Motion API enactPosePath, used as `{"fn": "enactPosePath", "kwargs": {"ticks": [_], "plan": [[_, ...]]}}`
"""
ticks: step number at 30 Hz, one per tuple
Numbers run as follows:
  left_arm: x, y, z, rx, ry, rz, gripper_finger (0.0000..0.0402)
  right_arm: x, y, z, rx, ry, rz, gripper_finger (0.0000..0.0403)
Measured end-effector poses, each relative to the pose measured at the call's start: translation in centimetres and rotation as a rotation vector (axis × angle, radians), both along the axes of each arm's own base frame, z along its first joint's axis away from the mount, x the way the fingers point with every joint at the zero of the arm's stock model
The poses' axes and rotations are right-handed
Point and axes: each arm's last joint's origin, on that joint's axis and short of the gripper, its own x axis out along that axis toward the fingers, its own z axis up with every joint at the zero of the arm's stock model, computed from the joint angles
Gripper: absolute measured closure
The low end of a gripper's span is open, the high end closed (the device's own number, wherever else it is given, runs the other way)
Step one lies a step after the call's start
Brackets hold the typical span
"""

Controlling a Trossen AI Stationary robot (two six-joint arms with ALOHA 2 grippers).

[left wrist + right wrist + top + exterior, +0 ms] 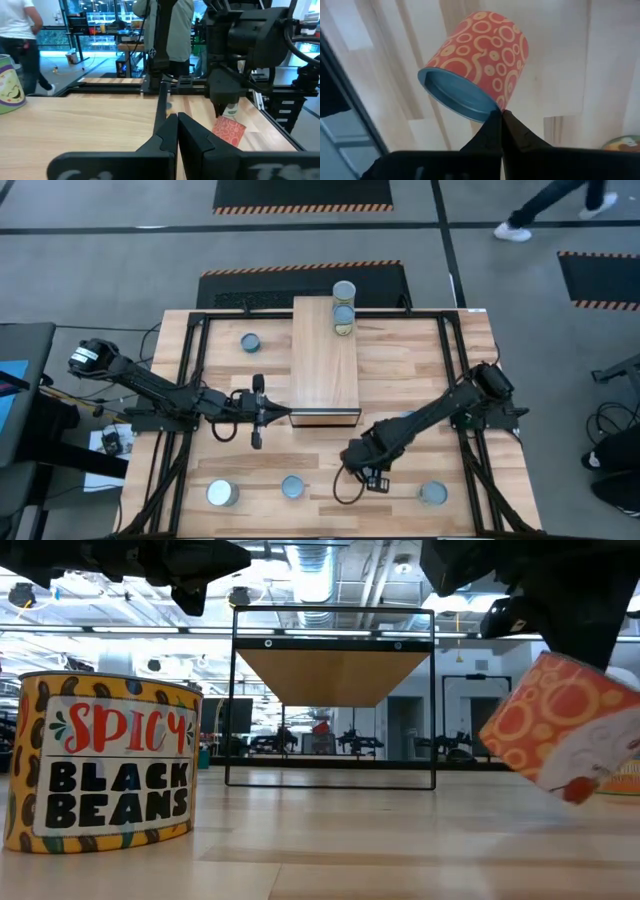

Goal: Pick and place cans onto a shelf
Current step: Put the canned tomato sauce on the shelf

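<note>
The left gripper point(258, 413) is held shut and empty, just beside the shelf's point(325, 360) near end. An orange-patterned can point(475, 62) is pinched at its rim by the closed right gripper point(501, 116) and hangs tilted, its axis slanted, its blue end facing up, away from the planked table point(400, 380). Beyond the table, a workshop with people point(20, 40) is seen.

I see shelf point(325, 360) front two-thirds bare; two cans point(343, 308) crowd its far end. Left gripper point(262, 417) parked off shelf's near-left corner. Right arm point(430, 415) angles across planks right of shelf.
</note>
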Motion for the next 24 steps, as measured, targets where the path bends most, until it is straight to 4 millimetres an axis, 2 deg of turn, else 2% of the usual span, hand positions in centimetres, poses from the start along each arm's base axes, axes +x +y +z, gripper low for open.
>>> {"fn": "enactPosePath", "kwargs": {"ticks": [10,24], "plan": [[-0.1,-0.4,0.0,0.0,-0.001,0.005,0.0401,0.3,-0.5,-0.1,0.023,-0.003,0.031,0.0371],[-0.3,-1.0,0.0,0.003,0.003,-0.026,0.0401,1.1,-2.0,-0.1,0.032,-0.003,-0.039,0.0351]]}}
